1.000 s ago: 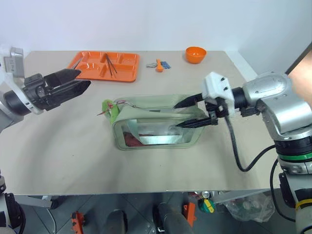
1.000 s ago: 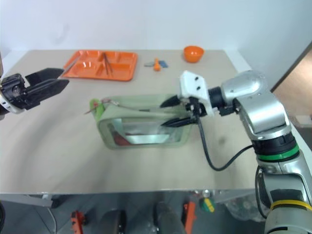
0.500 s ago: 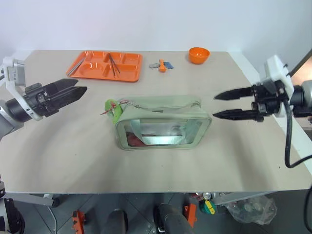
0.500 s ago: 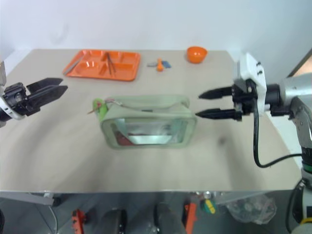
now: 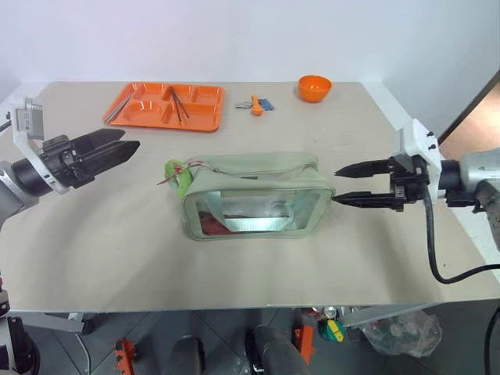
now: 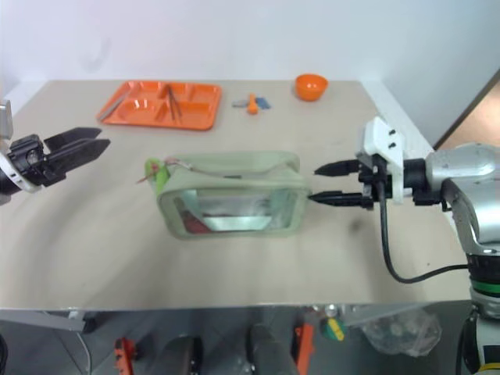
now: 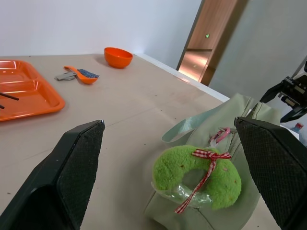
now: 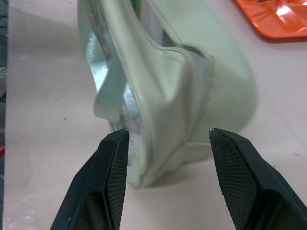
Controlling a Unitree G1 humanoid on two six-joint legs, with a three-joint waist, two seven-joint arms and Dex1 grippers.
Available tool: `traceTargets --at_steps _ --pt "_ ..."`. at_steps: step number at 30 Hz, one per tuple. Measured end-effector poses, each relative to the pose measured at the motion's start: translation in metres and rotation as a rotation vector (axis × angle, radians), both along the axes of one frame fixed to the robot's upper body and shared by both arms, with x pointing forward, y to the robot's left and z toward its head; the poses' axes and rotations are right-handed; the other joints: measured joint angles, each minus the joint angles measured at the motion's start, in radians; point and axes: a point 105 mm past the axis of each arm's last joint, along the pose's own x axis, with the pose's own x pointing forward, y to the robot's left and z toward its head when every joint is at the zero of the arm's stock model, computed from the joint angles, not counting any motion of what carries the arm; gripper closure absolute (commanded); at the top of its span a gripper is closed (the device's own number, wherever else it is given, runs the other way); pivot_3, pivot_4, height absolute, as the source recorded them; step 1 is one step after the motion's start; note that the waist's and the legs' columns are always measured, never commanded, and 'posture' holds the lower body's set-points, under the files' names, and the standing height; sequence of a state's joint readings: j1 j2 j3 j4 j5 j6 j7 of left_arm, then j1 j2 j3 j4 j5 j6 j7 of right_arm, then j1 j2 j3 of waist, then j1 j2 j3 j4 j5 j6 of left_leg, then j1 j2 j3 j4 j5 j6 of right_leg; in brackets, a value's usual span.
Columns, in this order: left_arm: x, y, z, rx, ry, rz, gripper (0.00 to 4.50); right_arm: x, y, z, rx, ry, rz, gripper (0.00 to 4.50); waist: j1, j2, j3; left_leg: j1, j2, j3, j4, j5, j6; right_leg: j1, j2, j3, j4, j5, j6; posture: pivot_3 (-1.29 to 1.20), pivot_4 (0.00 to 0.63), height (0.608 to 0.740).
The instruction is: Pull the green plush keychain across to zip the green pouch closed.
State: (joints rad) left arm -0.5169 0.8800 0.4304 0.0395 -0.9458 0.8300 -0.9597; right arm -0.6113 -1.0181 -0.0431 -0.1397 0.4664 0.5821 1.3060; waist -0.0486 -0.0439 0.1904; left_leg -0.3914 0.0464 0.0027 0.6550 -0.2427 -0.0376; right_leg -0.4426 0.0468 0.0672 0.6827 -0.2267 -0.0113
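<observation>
Head stereo pair looks forward and down over the whole table [image 5: 234, 266], wall at 12 o'clock, both eyes sharing the green pouch [image 5: 254, 195] mid-frame and the orange tray [image 5: 166, 105] toward 11. Left wrist view sits low and close, facing along the tabletop at the green plush keychain [image 7: 199, 178], sharing tray and orange bowl [image 7: 118, 56] with the head views. Right wrist view is very close to the pouch's end, tray corner beyond.

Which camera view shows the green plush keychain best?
The left wrist view: the green plush keychain appears large, with its red ribbon, lying at the end of the green pouch. In both eye views it is a small green spot. The right wrist view gives the pouch's opposite end.
</observation>
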Motion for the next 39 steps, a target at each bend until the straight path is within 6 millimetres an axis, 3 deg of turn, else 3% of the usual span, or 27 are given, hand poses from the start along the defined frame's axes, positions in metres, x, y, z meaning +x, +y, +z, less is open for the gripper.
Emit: traceTargets --at_steps 3,4,8,11,14,19,25,37,39 --pt "0.0 0.0 0.0 0.001 0.001 0.001 0.0 0.0 0.003 -0.003 0.003 0.009 0.005 1.79 0.001 0.0 0.0 0.0 0.0 0.0 0.0 0.0 0.0 0.0 0.0 0.0 0.0 0.0 0.0 0.0 0.15 0.74" --pt "0.0 0.0 0.0 0.001 0.001 0.001 0.0 0.0 0.004 -0.004 0.007 0.01 0.008 2.32 0.001 0.0 0.0 0.0 0.0 0.0 0.0 0.0 0.0 0.0 0.0 0.0 0.0 0.0 0.0 0.0 0.15 0.74" --pt "0.001 0.001 -0.004 0.001 0.007 0.006 0.0 0.003 0.008 -0.011 0.002 0.018 0.01 3.66 0.0 0.0 0.0 0.0 0.0 0.0 0.0 0.0 0.0 0.0 0.0 0.0 0.0 0.0 0.0 0.0 0.15 0.74" --pt "0.002 0.004 -0.016 0.024 0.045 0.032 0.0 0.005 0.007 -0.013 0.003 0.019 0.003 4.45 0.0 0.0 0.0 0.0 0.0 0.0 0.0 0.0 0.0 0.0 0.0 0.0 0.0 0.0 0.0 0.0 0.15 0.74" --pt "0.003 0.005 -0.031 0.05 0.091 0.045 0.0 0.004 0.007 -0.013 0.006 0.02 0.004 4.45 0.001 0.0 0.0 0.0 0.0 0.0 0.0 0.0 0.0 0.0 0.0 0.0 0.0 0.0 0.0 0.0 0.15 0.74" --pt "0.007 0.006 -0.038 0.033 0.118 0.06 0.0 0.004 0.007 -0.015 0.009 0.023 0.0 4.45 0.001 0.0 0.0 0.0 0.0 0.0 0.0 0.0 0.0 0.0 0.0 0.0 0.0 0.0 0.0 0.0 0.15 0.74" --pt "0.012 -0.007 -0.039 -0.063 0.165 0.018 0.0 0.007 0.007 -0.015 0.011 0.012 -0.017 4.45 0.0 0.0 0.0 0.0 0.0 0.0 0.001 0.0 0.0 0.0 0.0 0.0 0.0 0.0 0.0 0.0 0.15 0.74" --pt "0.021 -0.029 -0.062 0.003 0.244 -0.062 0.0 0.006 0.008 -0.017 0.011 0.004 -0.036 4.45 -0.001 0.0 0.0 0.001 0.0 0.0 0.001 0.0 0.0 0.001 0.001 0.001 0.0 0.001 0.0 0.0 0.15 0.74" --pt "0.023 -0.03 -0.067 0.022 0.255 -0.066 0.51 0.006 0.007 -0.018 0.012 0.005 -0.043 4.5 0.0 0.0 0.0 0.001 0.0 -0.001 0.001 0.0 0.0 0.001 0.001 0.0 0.0 0.001 0.0 0.0 0.15 0.74"
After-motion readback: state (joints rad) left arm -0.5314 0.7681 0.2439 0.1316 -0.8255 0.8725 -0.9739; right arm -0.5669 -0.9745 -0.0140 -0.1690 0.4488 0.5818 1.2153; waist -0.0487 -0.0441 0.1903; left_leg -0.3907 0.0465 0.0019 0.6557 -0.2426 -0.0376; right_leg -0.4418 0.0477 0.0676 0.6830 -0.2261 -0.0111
